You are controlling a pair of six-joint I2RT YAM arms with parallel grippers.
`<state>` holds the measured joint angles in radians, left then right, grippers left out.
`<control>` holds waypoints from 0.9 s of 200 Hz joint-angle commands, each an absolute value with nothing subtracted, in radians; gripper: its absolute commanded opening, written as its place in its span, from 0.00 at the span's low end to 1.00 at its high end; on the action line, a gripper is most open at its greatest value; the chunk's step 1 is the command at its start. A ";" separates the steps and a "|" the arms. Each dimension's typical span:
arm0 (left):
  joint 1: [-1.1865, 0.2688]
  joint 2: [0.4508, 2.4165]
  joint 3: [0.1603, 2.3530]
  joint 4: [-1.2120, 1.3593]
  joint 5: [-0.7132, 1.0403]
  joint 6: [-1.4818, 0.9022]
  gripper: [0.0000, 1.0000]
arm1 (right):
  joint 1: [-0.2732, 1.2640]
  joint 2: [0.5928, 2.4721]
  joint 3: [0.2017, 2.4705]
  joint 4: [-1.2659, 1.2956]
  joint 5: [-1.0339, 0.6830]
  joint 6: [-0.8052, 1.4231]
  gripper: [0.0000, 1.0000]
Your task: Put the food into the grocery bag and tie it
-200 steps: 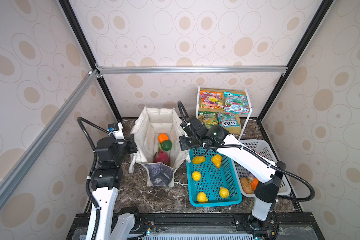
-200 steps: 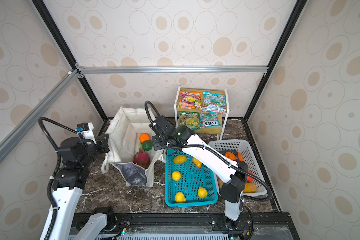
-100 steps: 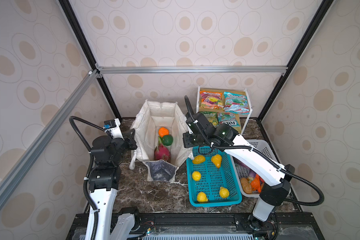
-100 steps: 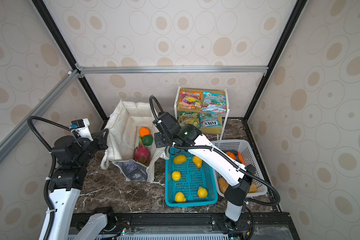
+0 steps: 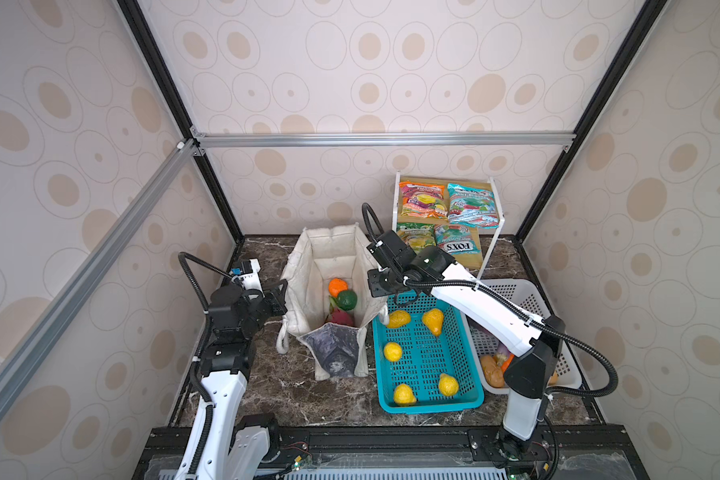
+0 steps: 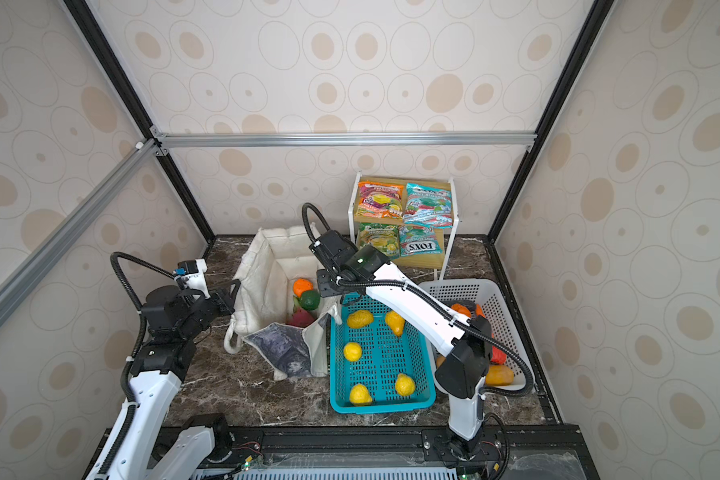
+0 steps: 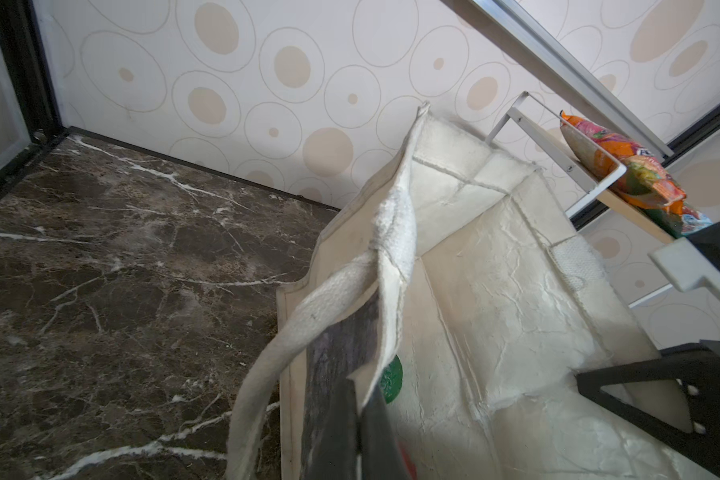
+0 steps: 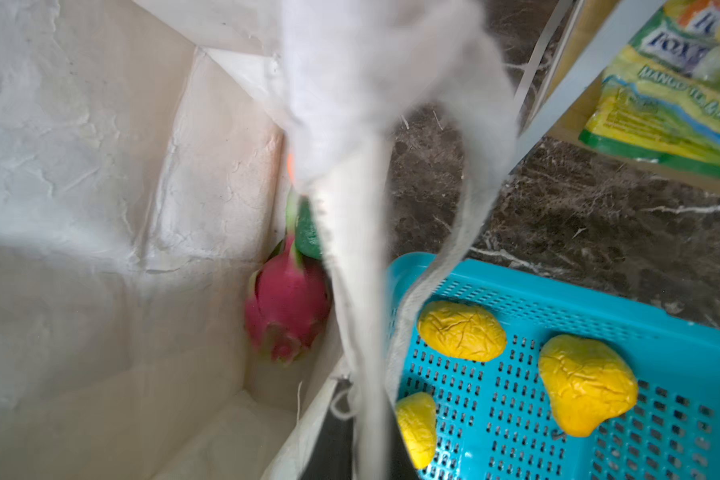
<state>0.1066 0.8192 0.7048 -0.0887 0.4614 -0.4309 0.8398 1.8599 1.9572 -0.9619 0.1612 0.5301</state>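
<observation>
The grocery bag (image 5: pixel 329 253) stands open mid-bench. The left hand (image 5: pixel 281 293) is clenched on its 9 o'clock rim. The right hand (image 5: pixel 378 286) sits at the 3 o'clock rim, its jaws barely open. An orange (image 5: pixel 337 286), dark green fruit (image 5: pixel 346 299) and dragon fruit (image 5: pixel 341 319) lie inside.

In the right wrist view the rope handle (image 8: pixel 350 104) of the grocery bag (image 8: pixel 100 166) is a blurred smear covering most of the orange (image 8: pixel 290 166) and green fruit (image 8: pixel 306 237). The right tool (image 5: pixel 378 286) stands barely open. The right arm (image 5: pixel 483 307) hides much of the white basket (image 5: pixel 535 301) on the right.
</observation>
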 commanded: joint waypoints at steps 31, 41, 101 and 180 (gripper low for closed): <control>0.114 0.778 0.653 -0.006 0.370 -0.343 0.00 | 0.841 1.792 2.047 -1.096 0.328 0.534 1.00; 0.115 0.775 0.651 -0.009 0.362 -0.333 0.00 | 0.841 1.776 2.083 -1.122 0.358 0.528 1.00; 0.115 0.739 0.592 0.046 0.373 -0.330 0.00 | 0.791 1.620 2.183 -0.994 0.358 0.270 0.99; 0.115 0.729 0.570 0.021 0.358 -0.327 0.00 | 0.422 1.802 2.488 -1.031 0.054 0.399 0.79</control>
<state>0.1070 0.7349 0.5705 -0.0113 0.3492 -0.3431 0.4595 1.6947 2.4012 -0.9825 0.1520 0.3569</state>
